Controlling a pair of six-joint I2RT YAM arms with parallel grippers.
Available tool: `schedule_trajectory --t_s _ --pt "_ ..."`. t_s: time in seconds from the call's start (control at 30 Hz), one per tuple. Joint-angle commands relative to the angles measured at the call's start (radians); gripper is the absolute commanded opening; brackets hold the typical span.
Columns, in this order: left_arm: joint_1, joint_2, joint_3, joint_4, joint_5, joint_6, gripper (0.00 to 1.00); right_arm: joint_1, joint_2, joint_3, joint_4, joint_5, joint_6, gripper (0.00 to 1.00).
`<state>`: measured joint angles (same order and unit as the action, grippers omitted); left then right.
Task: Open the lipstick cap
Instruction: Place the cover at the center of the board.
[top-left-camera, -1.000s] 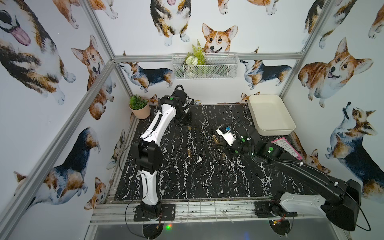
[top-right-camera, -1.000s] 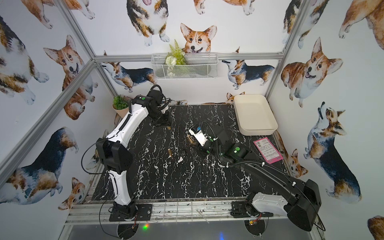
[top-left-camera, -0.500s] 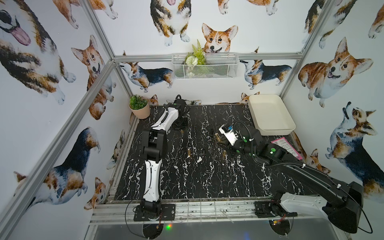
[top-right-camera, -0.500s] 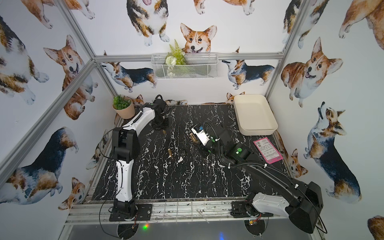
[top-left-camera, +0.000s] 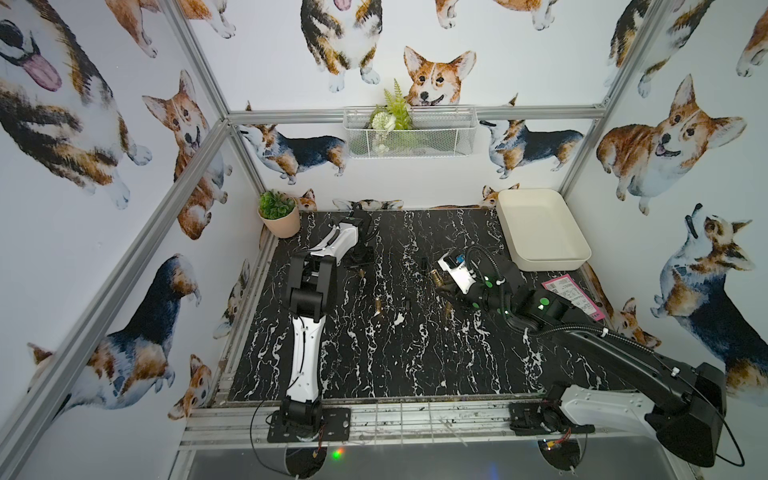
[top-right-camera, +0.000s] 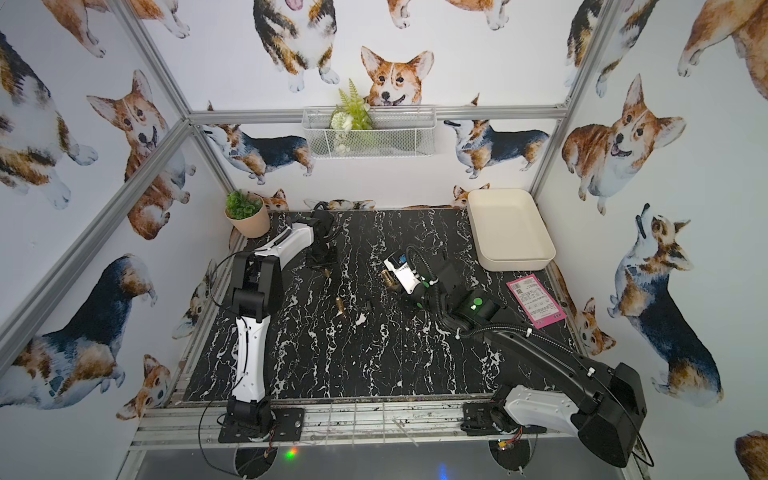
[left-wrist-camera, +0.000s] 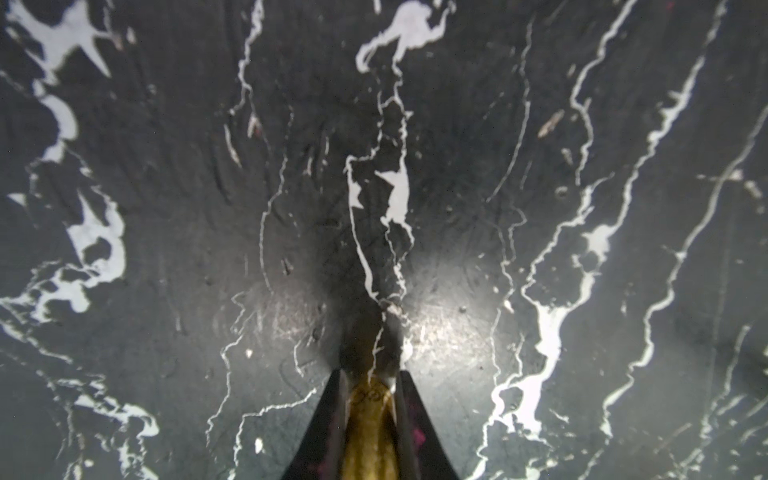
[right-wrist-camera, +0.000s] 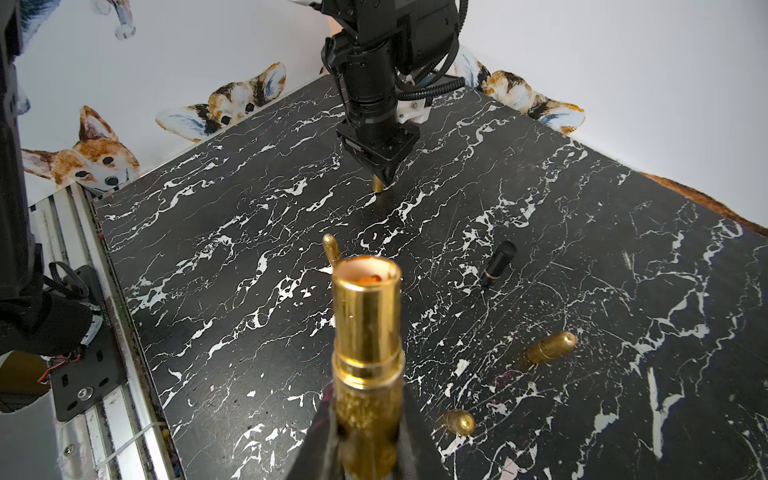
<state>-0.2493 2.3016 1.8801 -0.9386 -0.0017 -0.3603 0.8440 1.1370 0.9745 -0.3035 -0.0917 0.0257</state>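
My right gripper (right-wrist-camera: 368, 399) is shut on the textured base of a gold lipstick (right-wrist-camera: 368, 316). Its tube stands uncapped, with orange stick showing inside the open mouth. In both top views this lipstick (top-left-camera: 435, 276) (top-right-camera: 388, 277) is right of the table's middle. My left gripper (left-wrist-camera: 371, 374) is shut on the gold cap (left-wrist-camera: 370, 415), which points straight down just above the black marble table (left-wrist-camera: 166, 208). The right wrist view shows the left gripper (right-wrist-camera: 382, 178) at the back middle with the cap tip (right-wrist-camera: 377, 185) sticking out below it.
Loose gold lipsticks (top-left-camera: 378, 306) (top-left-camera: 448, 309) and a black one (right-wrist-camera: 498, 264) lie on the table between the arms. A white tray (top-left-camera: 548, 264) sits at the back right, a pink card (top-left-camera: 571, 295) in front of it, and a potted plant (top-left-camera: 278, 216) at the back left.
The left arm has folded down and lowered its gripper with the cap close to the tabletop. The right gripper with the lipstick has barely shifted.
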Motion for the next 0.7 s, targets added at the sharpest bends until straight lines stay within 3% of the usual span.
schedule_trajectory --t_s 0.0,0.1,0.33,0.67 --pt "0.001 0.004 -0.027 0.028 -0.014 -0.018 0.0 0.001 0.001 0.0 0.003 0.01 0.01 0.0" --pt "0.001 0.001 -0.042 0.035 -0.017 -0.02 0.0 0.001 0.004 0.0 0.001 0.011 0.009 0.0" --pt "0.004 -0.003 -0.063 0.05 -0.01 -0.022 0.13 0.001 0.008 0.002 -0.009 0.014 0.008 0.0" --pt "0.007 -0.026 -0.055 0.049 -0.019 -0.019 0.51 0.003 0.0 0.002 -0.014 0.016 0.008 0.0"
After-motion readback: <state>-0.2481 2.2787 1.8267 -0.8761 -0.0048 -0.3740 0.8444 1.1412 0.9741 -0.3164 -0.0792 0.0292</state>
